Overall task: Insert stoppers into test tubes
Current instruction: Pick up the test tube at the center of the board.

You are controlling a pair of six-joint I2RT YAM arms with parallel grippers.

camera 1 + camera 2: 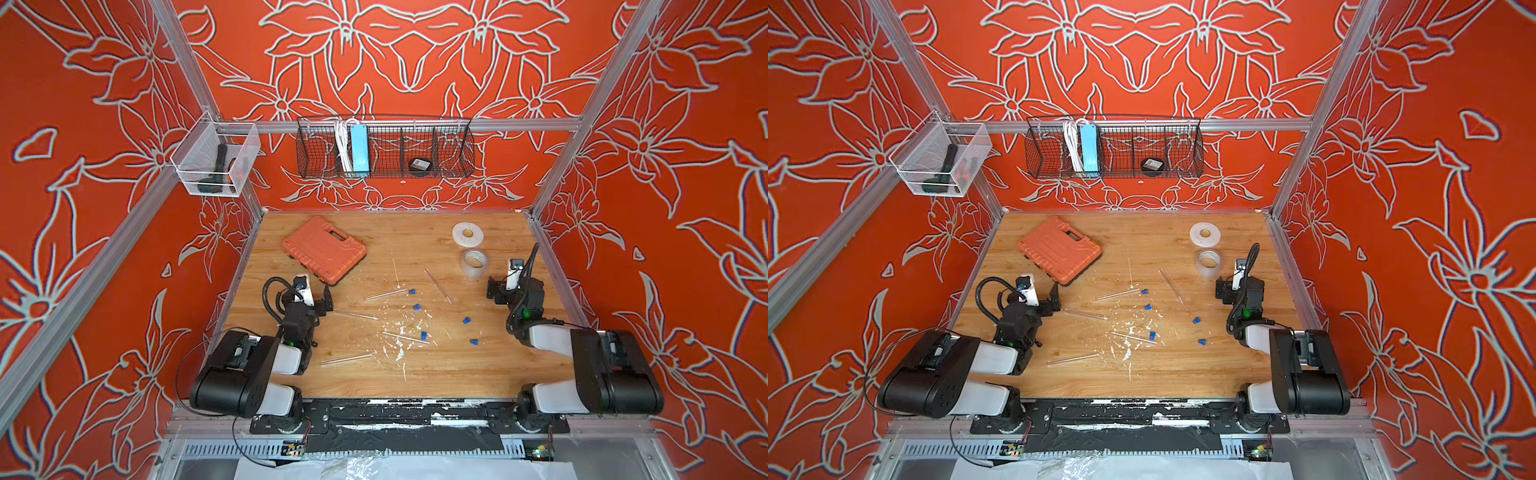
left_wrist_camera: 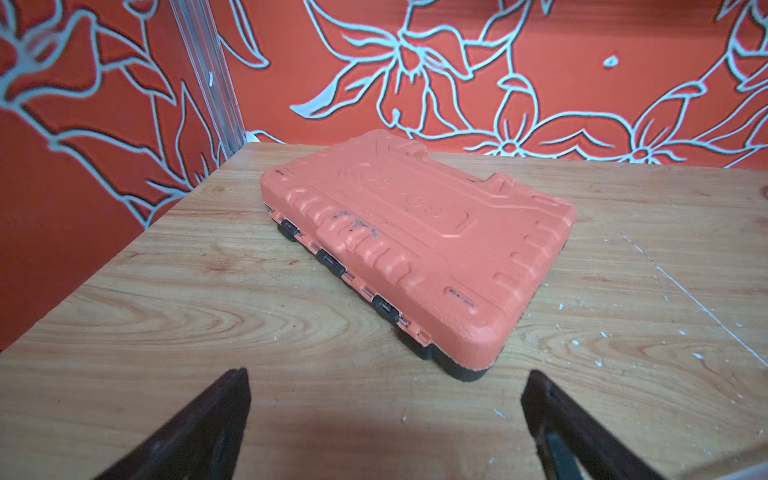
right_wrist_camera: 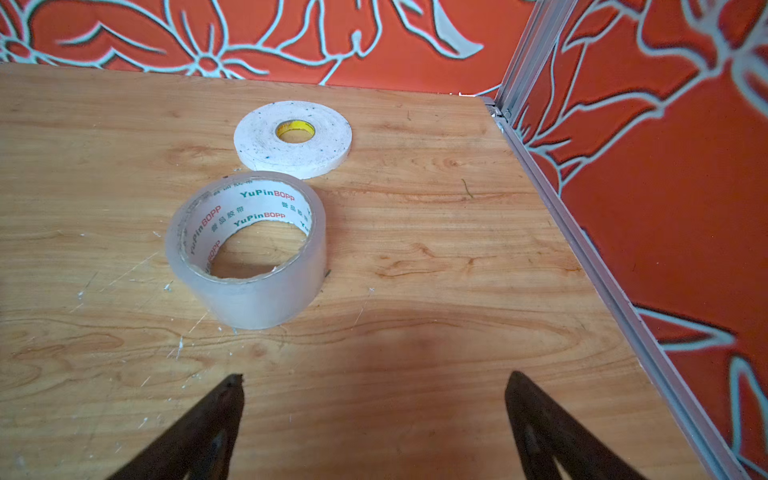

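Several tiny blue stoppers lie loose on the wooden table in both top views, one [image 1: 412, 292] farthest back and one [image 1: 473, 342] nearest the front. Several clear test tubes lie flat among them, such as one [image 1: 385, 294] beside the far stopper and one [image 1: 347, 358] at the front left. My left gripper [image 1: 318, 301] hovers open and empty left of the tubes, facing the orange case [image 2: 415, 249]. My right gripper [image 1: 498, 286] stands open and empty at the right, facing the tape rolls. Neither wrist view shows a stopper or a whole tube.
An orange tool case [image 1: 324, 249] lies at the back left. A white tape roll [image 1: 468, 233] and a clear tape roll [image 1: 473, 262] sit at the back right. White flecks mark the table's middle [image 1: 399, 349]. A wire basket hangs on the back wall.
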